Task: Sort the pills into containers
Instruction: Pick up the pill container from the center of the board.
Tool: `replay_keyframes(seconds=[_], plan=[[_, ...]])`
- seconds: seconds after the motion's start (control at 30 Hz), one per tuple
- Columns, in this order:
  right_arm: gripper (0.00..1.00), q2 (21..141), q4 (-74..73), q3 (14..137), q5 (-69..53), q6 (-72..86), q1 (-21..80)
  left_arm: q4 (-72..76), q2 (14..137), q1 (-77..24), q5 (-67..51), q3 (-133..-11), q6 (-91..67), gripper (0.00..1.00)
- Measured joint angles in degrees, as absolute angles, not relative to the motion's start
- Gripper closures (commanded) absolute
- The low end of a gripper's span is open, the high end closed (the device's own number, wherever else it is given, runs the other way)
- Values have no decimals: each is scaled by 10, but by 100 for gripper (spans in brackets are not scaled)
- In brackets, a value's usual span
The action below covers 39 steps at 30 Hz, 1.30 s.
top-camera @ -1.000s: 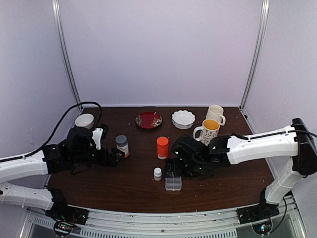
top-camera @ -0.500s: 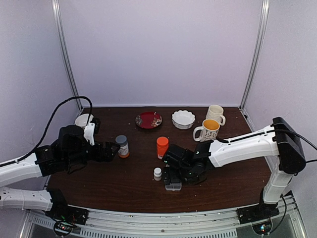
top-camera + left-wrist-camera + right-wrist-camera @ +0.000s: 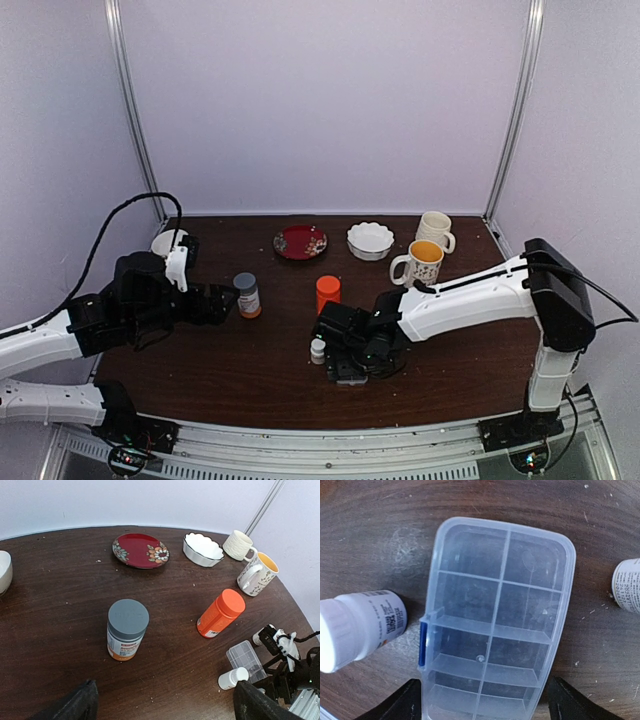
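**Open right pincer over pill box near front of desk**

Top view, left to right. A plain white bowl (image 3: 168,243) sits in the rear-left corner of the dark wooden desk (image 3: 220,385), close to the wall post. The left pincer (image 3: 222,301) has its jaws spread wide with nothing between them, just short of the grey-capped bottle with an orange base (image 3: 247,295). In front of both, the desk is bare down to the near edge. A red flowered plate (image 3: 300,242) lies at the rear edge. An all-orange plastic bottle (image 3: 327,295) stands mid-desk. A small white plastic bottle (image 3: 318,350) sits just beside one long side of the clear flat rectangular pill box (image 3: 347,376), which lies centre-front. The right pincer (image 3: 345,352) is above the box, open and gripping nothing. Rear right are a white scalloped bowl (image 3: 370,240), a cream ribbed mug (image 3: 435,228) and a patterned yellow-lined mug (image 3: 425,262). From the box to the right edge the desk is bare but for a second white bottle.

The right wrist view shows:
- The box's compartments in two rows, with a blue clasp (image 3: 422,645) on one long side.
- The fingers (image 3: 402,705) flanking the box's end, with no visible contact.
- A second white labelled bottle (image 3: 627,585) off the other long side, hidden under the arm from above.
- One pale speck (image 3: 480,658) in a compartment; cannot tell whether it is a pill or a mould mark.
- Tiny whitish bits (image 3: 592,611) on the desk beside the box.
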<state>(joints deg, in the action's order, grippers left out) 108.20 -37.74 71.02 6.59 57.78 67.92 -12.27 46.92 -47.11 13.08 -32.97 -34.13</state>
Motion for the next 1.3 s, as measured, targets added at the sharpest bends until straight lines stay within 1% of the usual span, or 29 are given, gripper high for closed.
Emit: replay_keyframes(seconds=[0.03, 0.07, 0.13, 0.23, 0.33, 0.43, 0.5, 0.67, 0.83, 1.03, 1.3], plan=[[15, 1087, -380, 710, 67, 580, 679, -123, 469, -471, 131, -330, -341, 3], [18, 1090, -382, 710, 67, 581, 679, -124, 469, -471, 131, -330, -340, 3], [20, 1095, -386, 711, 69, 584, 679, -128, 469, -471, 133, -330, -338, 3], [27, 1101, -397, 721, 76, 584, 679, -137, 466, -471, 134, -330, -333, 2], [32, 1103, -402, 730, 81, 585, 679, -143, 462, -471, 137, -330, -329, 2], [41, 1100, -402, 728, 90, 585, 680, -148, 459, -471, 138, -330, -328, 2], [40, 1080, -391, 711, 92, 582, 681, -148, 459, -471, 137, -330, -327, 2], [40, 981, -365, 668, 101, 562, 682, -147, 467, -471, 123, -332, -326, 2], [39, 892, -295, 629, 94, 514, 682, -137, 488, -471, 72, -346, -327, 2], [37, 819, -165, 562, 10, 439, 682, -48, 522, -471, -58, -365, -345, 2], [37, 790, -8, 542, -107, 399, 682, 79, 558, -471, -187, -383, -389, 3]])
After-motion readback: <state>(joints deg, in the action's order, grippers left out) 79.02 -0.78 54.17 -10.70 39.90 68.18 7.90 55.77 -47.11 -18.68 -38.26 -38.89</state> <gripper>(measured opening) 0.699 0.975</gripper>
